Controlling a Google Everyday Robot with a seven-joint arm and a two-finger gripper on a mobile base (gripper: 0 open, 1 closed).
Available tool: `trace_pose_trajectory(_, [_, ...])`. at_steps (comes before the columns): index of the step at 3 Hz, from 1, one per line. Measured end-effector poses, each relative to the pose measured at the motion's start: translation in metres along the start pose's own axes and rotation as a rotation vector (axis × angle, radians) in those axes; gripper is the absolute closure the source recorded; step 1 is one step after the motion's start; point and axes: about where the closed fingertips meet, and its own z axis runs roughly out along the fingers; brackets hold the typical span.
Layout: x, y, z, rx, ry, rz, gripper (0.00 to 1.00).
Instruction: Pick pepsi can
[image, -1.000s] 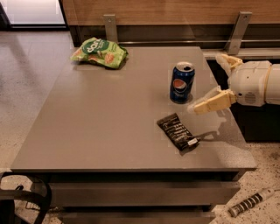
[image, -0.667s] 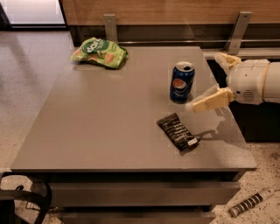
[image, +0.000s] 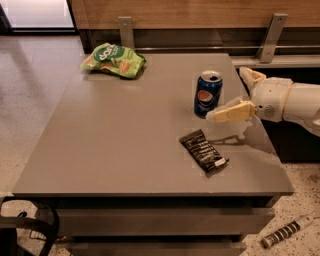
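The pepsi can (image: 207, 94) stands upright on the grey table (image: 125, 140), right of its middle; it is dark blue with a round red-white-blue logo and a silver top. My gripper (image: 226, 95) comes in from the right on a white arm and is open. Its near finger (image: 230, 112) reaches just right of the can's lower part, and the far finger (image: 250, 76) sits behind and to the right of the can. The can is not between the fingers and nothing is held.
A flat black wrapped bar (image: 203, 150) lies in front of the can near the table's front right. A green snack bag (image: 114, 60) lies at the back left. A wooden wall with metal brackets (image: 271, 37) runs behind the table.
The gripper has moved a little to the left, closer to the can. The can, bar and bag have not moved.
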Motion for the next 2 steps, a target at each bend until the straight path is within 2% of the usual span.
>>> trace_pose_trajectory(2, [0.021,-0.010,0.050,-0.049,-0.184,0.090,0.00])
